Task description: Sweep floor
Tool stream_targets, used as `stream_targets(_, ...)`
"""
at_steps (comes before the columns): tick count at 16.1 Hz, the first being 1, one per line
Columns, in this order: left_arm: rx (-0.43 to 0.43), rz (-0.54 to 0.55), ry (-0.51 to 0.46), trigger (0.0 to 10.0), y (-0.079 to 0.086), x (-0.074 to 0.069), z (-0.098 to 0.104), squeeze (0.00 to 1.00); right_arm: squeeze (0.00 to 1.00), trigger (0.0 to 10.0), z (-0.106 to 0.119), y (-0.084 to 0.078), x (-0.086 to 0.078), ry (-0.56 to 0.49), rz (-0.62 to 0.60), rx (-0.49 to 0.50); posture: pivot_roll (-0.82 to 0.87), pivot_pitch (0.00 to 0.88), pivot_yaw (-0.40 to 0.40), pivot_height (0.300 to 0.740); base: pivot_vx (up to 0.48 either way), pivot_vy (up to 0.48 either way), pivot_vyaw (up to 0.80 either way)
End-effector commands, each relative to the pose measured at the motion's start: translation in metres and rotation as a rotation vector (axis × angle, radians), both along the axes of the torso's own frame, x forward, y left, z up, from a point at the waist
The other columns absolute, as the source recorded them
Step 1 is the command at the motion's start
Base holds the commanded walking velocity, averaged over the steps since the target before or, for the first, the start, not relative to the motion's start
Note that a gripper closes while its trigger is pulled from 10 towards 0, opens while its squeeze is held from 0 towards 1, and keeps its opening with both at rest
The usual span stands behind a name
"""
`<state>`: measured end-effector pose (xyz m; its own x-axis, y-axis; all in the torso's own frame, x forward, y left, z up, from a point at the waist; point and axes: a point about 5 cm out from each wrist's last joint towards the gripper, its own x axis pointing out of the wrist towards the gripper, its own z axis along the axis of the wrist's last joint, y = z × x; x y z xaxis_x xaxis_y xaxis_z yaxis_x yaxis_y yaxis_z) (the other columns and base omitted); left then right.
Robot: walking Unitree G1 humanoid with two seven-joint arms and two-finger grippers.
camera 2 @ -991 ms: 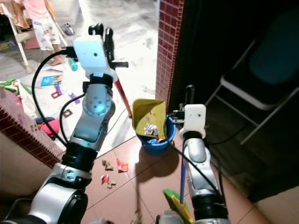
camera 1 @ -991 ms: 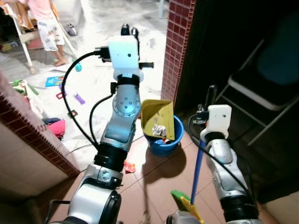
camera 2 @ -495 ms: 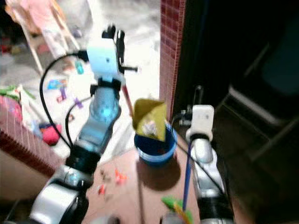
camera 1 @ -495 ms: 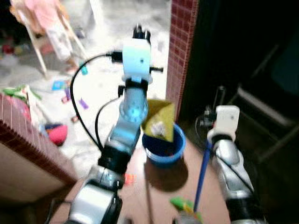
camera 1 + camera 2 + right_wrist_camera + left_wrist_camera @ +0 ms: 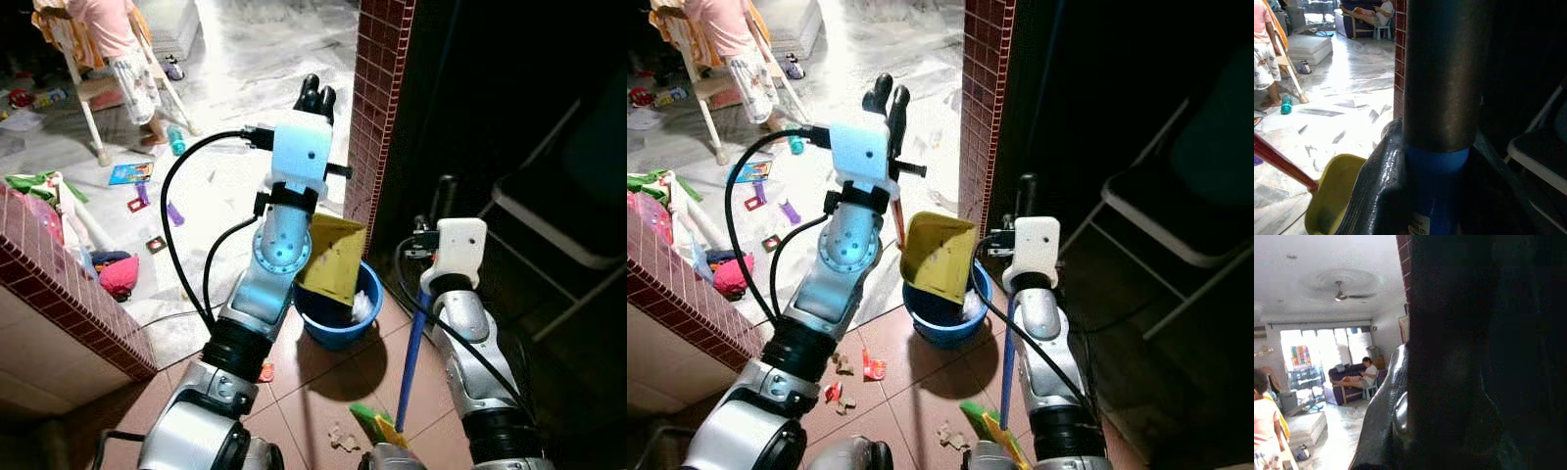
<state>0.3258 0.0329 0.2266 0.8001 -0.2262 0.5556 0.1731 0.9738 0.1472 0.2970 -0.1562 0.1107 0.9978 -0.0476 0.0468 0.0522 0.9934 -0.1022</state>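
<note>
Operator: Terracotta floor tiles [image 5: 921, 377] at a brick pillar [image 5: 377, 98]. Report the fingers first.

Technician: Left gripper [image 5: 885, 98] is raised, fingers clamped on the dustpan's red handle [image 5: 896, 220], tipping the yellow dustpan [image 5: 939, 257] over the blue bucket [image 5: 931, 323] so debris slides in. Right gripper [image 5: 1024, 191] is clamped on the broom handle [image 5: 1007, 362], broom upright, parked clear of the bucket.

Operator: Task status?

Technician: Emptying step, apparently. Scraps [image 5: 854, 377] remain on the tiles beside the bucket.
</note>
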Motion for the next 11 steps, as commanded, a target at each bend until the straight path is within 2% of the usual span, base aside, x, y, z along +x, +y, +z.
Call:
stream_targets(1, 0.025, -0.051, -0.118, 10.0, -0.004, -0.008, 0.016, 0.00, 0.00, 10.0, 0.005, -0.001, 0.000, -0.027, 0.003, -0.019, -0.14, 0.033, 0.059, 0.740, 0.000, 0.000, 0.00)
stream_targets(2, 0.051, -0.084, -0.134, 10.0, -0.007, -0.010, 0.016, 0.00, 0.00, 10.0, 0.006, -0.001, 0.001, -0.027, 0.004, -0.020, -0.14, 0.034, 0.057, 0.740, 0.000, 0.000, 0.00)
stream_targets(3, 0.142, -0.151, -0.207, 10.0, -0.014, -0.019, 0.017, 0.00, 0.00, 10.0, 0.006, -0.002, 0.001, -0.028, 0.005, -0.020, -0.13, 0.034, 0.057, 0.740, 0.000, 0.000, 0.00)
stream_targets(5, 0.159, -0.152, -0.225, 10.0, -0.013, -0.021, 0.019, 0.00, 0.00, 10.0, 0.006, -0.002, 0.001, -0.029, 0.005, -0.021, -0.13, 0.034, 0.057, 0.740, 0.000, 0.000, 0.00)
stream_targets(8, 0.070, 0.050, -0.250, 10.0, 0.020, -0.009, 0.056, 0.00, 0.00, 10.0, 0.004, -0.004, 0.001, -0.027, -0.001, -0.021, -0.12, 0.030, 0.052, 0.740, 0.000, 0.000, 0.00)
stream_targets(9, 0.036, 0.174, -0.305, 10.0, 0.043, -0.006, 0.082, 0.00, 0.00, 10.0, 0.002, -0.002, 0.002, -0.022, 0.012, -0.021, -0.10, 0.024, 0.042, 0.740, 0.000, 0.000, 0.00)
stream_targets(10, 0.022, 0.244, -0.337, 10.0, 0.054, -0.005, 0.095, 0.00, 0.00, 10.0, 0.001, 0.001, 0.004, -0.018, 0.023, -0.021, -0.10, 0.019, 0.039, 0.740, 0.000, 0.000, 0.00)
stream_targets(11, 0.045, 0.322, -0.338, 10.0, 0.065, -0.005, 0.097, 0.00, 0.00, 10.0, 0.002, 0.003, 0.007, -0.019, 0.034, -0.019, -0.09, 0.015, 0.038, 0.740, 0.000, 0.000, 0.00)
